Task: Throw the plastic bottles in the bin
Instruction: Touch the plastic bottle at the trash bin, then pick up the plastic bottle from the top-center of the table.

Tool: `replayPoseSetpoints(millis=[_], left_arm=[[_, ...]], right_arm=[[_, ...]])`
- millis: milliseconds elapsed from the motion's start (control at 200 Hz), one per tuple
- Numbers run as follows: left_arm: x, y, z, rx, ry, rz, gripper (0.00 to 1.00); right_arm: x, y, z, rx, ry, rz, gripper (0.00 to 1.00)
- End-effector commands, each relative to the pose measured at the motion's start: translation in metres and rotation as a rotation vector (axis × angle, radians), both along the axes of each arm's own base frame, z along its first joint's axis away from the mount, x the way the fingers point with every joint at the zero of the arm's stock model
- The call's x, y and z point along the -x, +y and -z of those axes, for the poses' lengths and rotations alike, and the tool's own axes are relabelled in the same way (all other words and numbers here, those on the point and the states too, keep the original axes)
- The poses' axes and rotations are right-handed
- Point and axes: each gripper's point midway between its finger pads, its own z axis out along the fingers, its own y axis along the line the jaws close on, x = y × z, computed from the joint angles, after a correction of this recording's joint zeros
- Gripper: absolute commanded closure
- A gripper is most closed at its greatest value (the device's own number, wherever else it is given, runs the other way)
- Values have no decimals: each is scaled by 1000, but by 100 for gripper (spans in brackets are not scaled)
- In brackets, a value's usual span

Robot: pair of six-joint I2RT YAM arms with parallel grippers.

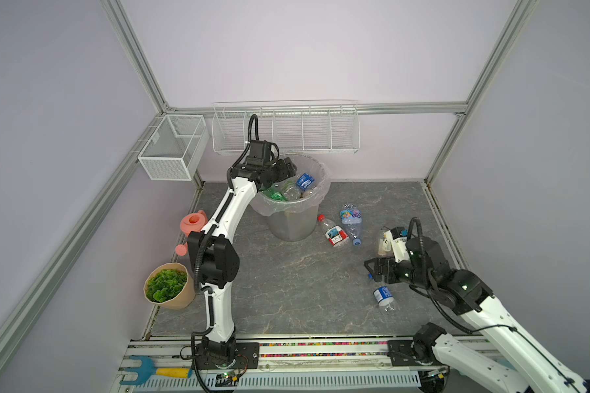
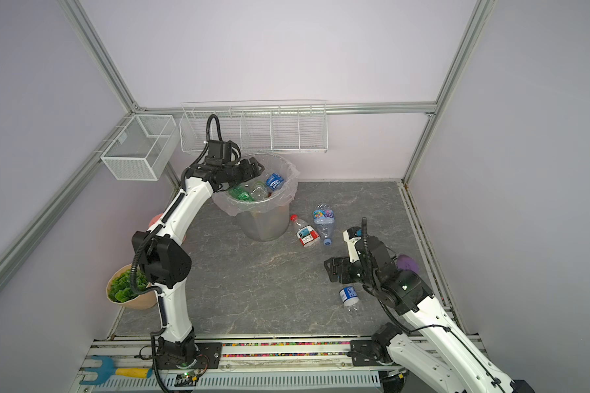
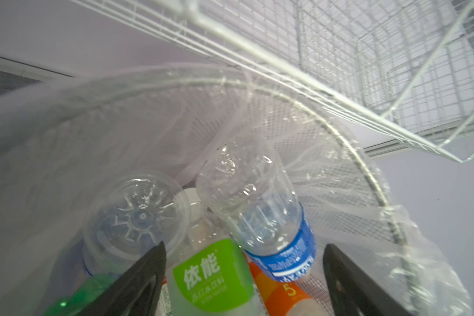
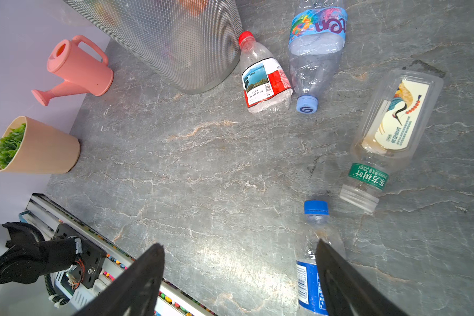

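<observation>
While the left gripper gapes empty over the bag-lined grey mesh bin, crushed clear bottles pile up inside it; the right gripper, jaws spread too, hovers well off from the bin.

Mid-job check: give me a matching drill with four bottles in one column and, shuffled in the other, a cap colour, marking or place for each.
Column one:
1. red-label bottle
2. bird-label bottle
3. blue-label bottle by the right pincer
4. green-label bottle

Column two:
A. blue cap
B. inside the bin
C. red cap
D. green neck band

Pairs: 1-C, 2-D, 3-A, 4-B.
</observation>
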Motion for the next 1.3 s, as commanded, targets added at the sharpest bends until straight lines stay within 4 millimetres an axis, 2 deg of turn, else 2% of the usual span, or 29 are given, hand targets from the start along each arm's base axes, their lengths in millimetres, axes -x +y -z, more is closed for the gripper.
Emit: replayPoseSetpoints(millis=[0,130,145,270,395,590,795,965,1040,1065,1295], left_arm=[[24,-4,-70,64,-138,35,11],[53,4,-120,92,-244,52,11],[57,6,-125,93,-258,53,11],[101,24,-175,111,-404,53,10],[143,38,-196,113,-487,67,8],[206,61,-192,119,-561,67,8],[261,88,-177,106,-578,36,7],[296,108,-166,87,-575,4,7],[301,113,-159,72,-557,-6,7],[312,117,-164,79,-576,-8,7],[334,125,-160,81,-571,-7,7]], right_arm=[[-1,-1,-1,4,3,4,11],[-2,-5,3,29,7,12,11],[-3,-4,-7,19,-11,14,11],[-5,-8,-6,52,-10,24,11],[-11,-8,-9,86,-21,21,11],[-36,15,-12,122,0,-57,11],[-79,48,-1,193,42,-141,11],[-118,68,26,275,99,-158,11],[-133,74,41,316,128,-163,12],[-137,76,46,327,138,-165,11],[-171,87,97,437,174,-178,11]])
